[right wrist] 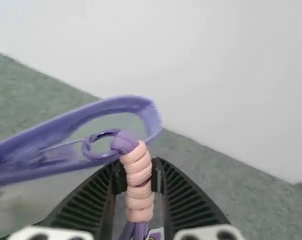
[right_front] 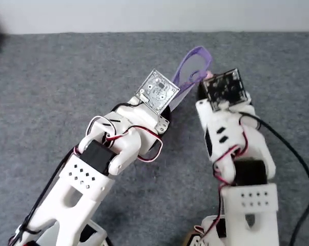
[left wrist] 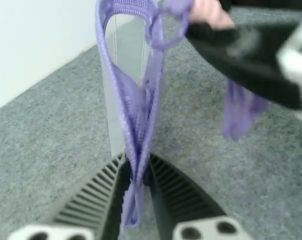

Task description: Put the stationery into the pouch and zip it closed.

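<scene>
A clear pouch with a purple zipper edge [right_front: 191,65] is held up off the grey carpet between the two arms. My left gripper [left wrist: 138,187] is shut on one end of the pouch's purple zipper band [left wrist: 133,112]. The pouch mouth [left wrist: 128,30] gapes open near its far end. My right gripper [right wrist: 136,182] is shut on the pink beaded zipper pull [right wrist: 137,180], which hangs from a purple ring [right wrist: 98,145] on the pouch rim [right wrist: 80,122]. A purple tassel [left wrist: 241,112] dangles below the right gripper's black fingers [left wrist: 246,55].
Grey carpet [right_front: 52,87] covers the table on all sides. A white wall [right_front: 144,15] runs along the far edge. Both white arms [right_front: 108,148] [right_front: 241,154] crowd the middle of the high view.
</scene>
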